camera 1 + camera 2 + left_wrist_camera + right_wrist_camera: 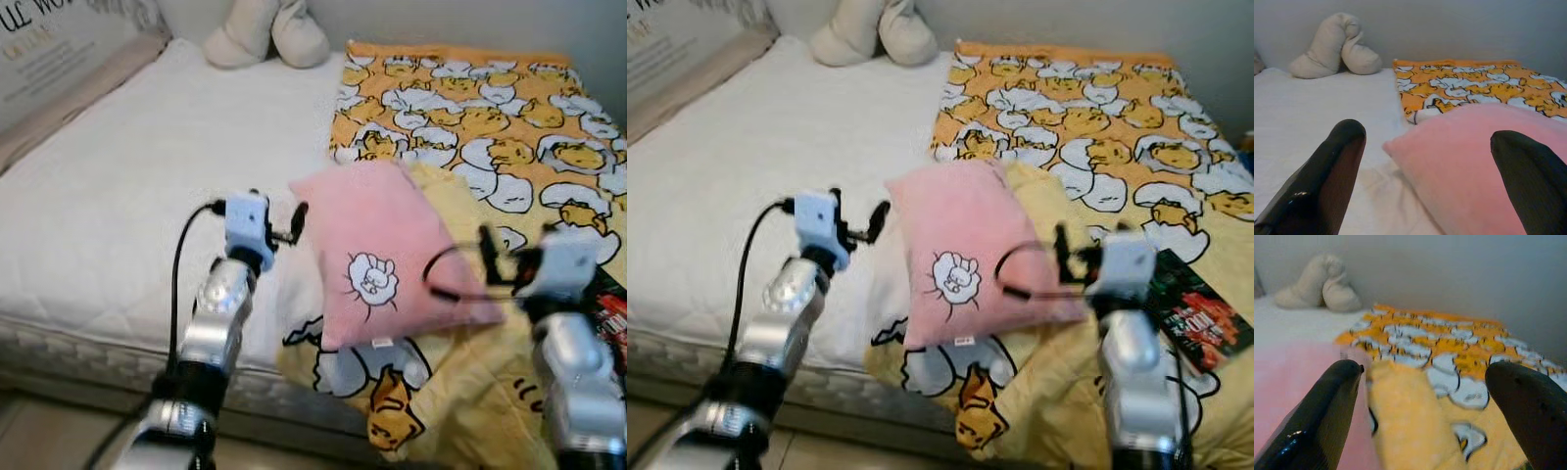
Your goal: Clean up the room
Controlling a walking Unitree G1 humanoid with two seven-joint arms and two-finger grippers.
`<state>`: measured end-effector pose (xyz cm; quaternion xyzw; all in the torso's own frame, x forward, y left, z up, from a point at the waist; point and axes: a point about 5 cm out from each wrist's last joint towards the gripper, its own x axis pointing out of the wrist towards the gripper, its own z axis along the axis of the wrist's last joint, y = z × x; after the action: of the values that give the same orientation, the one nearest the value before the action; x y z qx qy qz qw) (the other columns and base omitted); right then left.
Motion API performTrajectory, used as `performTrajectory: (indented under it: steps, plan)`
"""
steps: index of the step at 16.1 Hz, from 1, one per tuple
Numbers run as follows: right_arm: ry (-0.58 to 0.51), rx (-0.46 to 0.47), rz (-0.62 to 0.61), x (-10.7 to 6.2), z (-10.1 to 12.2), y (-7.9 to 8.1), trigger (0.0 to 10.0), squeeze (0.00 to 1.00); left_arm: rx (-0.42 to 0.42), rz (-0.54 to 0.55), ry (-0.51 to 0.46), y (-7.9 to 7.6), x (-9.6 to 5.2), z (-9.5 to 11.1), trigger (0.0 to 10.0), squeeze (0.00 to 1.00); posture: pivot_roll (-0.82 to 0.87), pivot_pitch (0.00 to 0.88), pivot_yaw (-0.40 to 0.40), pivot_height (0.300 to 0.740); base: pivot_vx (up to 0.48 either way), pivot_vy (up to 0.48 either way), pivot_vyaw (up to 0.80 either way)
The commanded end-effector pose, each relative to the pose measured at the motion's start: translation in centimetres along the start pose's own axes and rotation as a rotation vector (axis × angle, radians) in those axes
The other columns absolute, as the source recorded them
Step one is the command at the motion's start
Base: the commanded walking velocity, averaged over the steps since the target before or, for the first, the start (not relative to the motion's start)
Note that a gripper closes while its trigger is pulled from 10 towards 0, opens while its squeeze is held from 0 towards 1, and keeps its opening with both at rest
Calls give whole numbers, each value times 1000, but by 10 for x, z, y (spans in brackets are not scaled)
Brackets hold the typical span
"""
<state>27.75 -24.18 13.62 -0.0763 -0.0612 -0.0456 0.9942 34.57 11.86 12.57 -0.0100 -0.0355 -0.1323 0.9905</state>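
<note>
A pink pillow [387,255] with a white cartoon print lies near the bed's front edge, on top of a crumpled yellow blanket [460,401]. My left gripper [294,223] hovers at the pillow's left edge. In the left wrist view it [1427,134] is open, with the pillow's [1464,161] corner between and beyond its fingers. My right gripper [487,250] is at the pillow's right edge. In the right wrist view it [1425,369] is open too, with a fold of yellow blanket [1405,421] between the fingers and the pillow [1298,377] to one side.
The white mattress [127,176] spreads to the left. An orange part of the blanket with an egg-character print [490,117] covers the far right of the bed. A beige plush [265,34] sits at the back. A dark booklet [1195,313] lies at the right. A printed board [49,49] borders the left side.
</note>
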Motion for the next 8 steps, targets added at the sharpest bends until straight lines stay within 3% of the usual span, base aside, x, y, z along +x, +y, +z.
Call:
performTrajectory:
  steps: [1,2,3,5,6,8]
  plan:
    - [-6,30,-38,11,9,-14,10000,0,-53,56,3,21,8,9,10000,0,-135,0,44,740,0,0,0]
    - [-7,36,-42,12,10,-17,10000,0,-70,65,1,23,9,11,10000,0,-135,0,44,740,0,0,0]
    - [22,100,-65,19,10,-27,10000,0,-258,123,55,32,15,7,10000,0,-136,0,38,740,0,0,0]
    - [102,198,-59,28,0,-34,10000,0,-425,139,108,31,21,-2,10000,0,-133,0,30,740,0,0,0]
    - [168,286,-64,37,-9,-43,10000,0,-552,130,147,21,27,-8,10000,0,-128,0,19,740,0,0,0]
    - [205,344,-51,42,-14,-44,10000,0,-619,119,155,16,31,-10,10000,0,-130,0,18,740,0,0,0]
